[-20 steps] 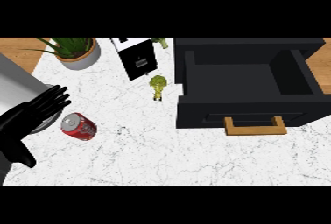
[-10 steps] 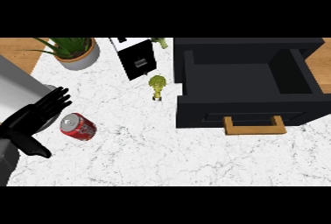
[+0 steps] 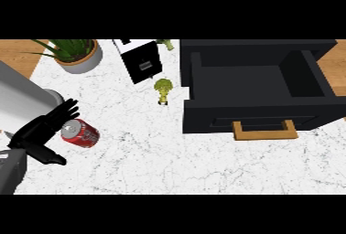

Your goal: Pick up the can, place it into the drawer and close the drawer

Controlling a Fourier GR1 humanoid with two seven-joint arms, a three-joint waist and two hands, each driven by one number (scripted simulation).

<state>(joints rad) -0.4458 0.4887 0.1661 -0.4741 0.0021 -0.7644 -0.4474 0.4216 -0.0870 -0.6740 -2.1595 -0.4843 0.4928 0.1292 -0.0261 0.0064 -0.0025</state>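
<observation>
A red can (image 3: 81,134) with a silver top stands upright on the white marble counter (image 3: 155,160), at the left. My left hand (image 3: 40,131) is just left of it, fingers straight and spread along the can's silver end, thumb low; it is open and holds nothing. The black drawer (image 3: 202,82) stands pulled open at the right, its dark inside bare, with a wooden handle (image 3: 265,130) on its front. My right hand does not show.
A small green broccoli piece (image 3: 163,87) stands between the can and the drawer. A black-and-white box (image 3: 140,60) and a potted plant (image 3: 76,55) are at the back. A large grey cylinder (image 3: 20,98) is at the left edge.
My left hand has shifted right and slightly down towards the can, and its fingers now reach the can's silver end. The can and the drawer have not moved.
</observation>
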